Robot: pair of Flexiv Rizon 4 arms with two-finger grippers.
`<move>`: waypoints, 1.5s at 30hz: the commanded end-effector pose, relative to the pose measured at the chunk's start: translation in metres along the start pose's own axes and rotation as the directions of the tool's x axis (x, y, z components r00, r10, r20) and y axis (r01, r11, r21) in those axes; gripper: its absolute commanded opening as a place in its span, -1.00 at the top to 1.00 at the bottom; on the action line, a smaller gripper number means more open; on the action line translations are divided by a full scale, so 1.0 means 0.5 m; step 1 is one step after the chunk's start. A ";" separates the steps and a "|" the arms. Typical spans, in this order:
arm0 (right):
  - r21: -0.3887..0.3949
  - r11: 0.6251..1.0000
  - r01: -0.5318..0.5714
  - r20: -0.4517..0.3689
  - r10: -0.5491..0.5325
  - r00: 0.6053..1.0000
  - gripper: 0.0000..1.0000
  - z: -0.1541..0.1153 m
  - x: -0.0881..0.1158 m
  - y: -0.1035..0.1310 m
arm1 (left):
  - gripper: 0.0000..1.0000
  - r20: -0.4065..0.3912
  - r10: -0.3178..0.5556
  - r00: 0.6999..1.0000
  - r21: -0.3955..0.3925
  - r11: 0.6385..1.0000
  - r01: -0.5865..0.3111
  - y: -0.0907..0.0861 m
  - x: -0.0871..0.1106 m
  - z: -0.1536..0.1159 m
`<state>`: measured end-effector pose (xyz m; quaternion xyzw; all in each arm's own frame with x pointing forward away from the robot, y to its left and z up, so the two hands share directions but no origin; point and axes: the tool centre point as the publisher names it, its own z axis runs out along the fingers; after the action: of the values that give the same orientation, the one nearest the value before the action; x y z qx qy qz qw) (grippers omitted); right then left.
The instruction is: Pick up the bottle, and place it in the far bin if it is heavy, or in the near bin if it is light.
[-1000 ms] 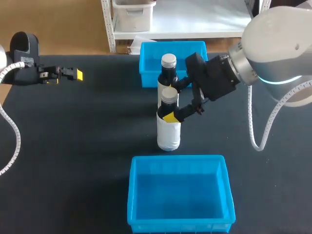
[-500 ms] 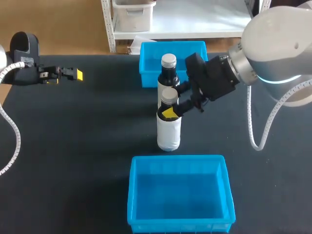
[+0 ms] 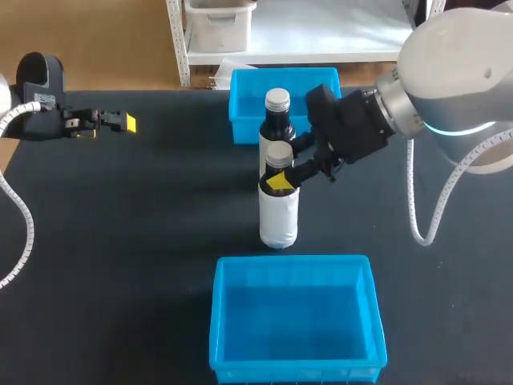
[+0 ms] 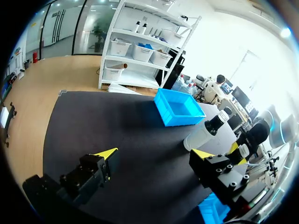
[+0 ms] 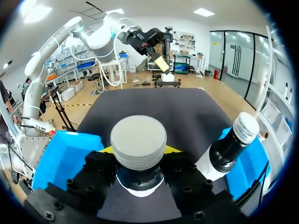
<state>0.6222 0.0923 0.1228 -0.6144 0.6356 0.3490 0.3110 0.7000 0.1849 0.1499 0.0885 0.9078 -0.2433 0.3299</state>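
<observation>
Currently the right gripper (image 3: 282,167) is pinching the neck of the nearer bottle (image 3: 278,216) in its jaws. The bottle is standing on the table (image 3: 144,241) between far bin (image 3: 244,120) and near bin (image 3: 220,321), lifting and binning pending. The left gripper (image 4: 155,153) is gaping wide.

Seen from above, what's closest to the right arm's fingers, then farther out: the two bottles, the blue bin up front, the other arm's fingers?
1. Front bottle, neck between the fingers of the right gripper.
2. Rear bottle, just behind it.
3. Near bin, toward the table's front edge.
4. Left gripper, far off at the table's left.
</observation>
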 end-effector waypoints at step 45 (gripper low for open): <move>0.274 0.958 -0.082 -0.020 0.091 0.996 1.00 -0.349 0.078 -0.087 | -1.00 0.000 0.000 1.000 0.000 1.000 0.000 0.000 0.000 0.000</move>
<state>0.6782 -0.0682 0.1816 -0.5450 0.7067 0.2659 0.3646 0.7000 0.1850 0.1499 0.0885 0.9078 -0.2433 0.3299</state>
